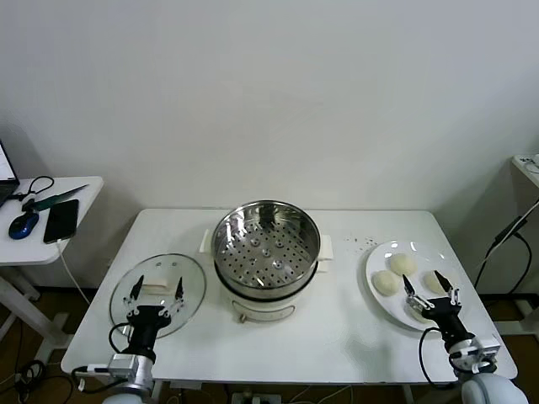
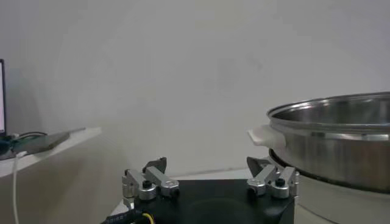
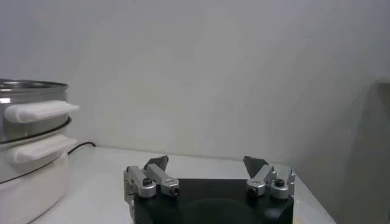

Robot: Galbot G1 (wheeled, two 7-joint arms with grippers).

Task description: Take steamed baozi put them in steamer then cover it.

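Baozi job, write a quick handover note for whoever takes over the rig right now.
Left gripper: open, empty, over the cover.
Right gripper: open, empty, at the plate's near edge.
Baozi: four, all on the plate, right of the steamer.
Steamer: mid-table, uncovered, tray empty.
Cover: flat on the table, left of the steamer.
Done: nothing.
Left: load the baozi, then fit the cover.

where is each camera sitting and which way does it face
Head view: on the robot's head, looking down at the table, steamer, cover, baozi plate; both open claws show.
Left wrist view: low behind the left claw, facing the wall.
Right wrist view: low behind the right claw.
All three share the steamer.
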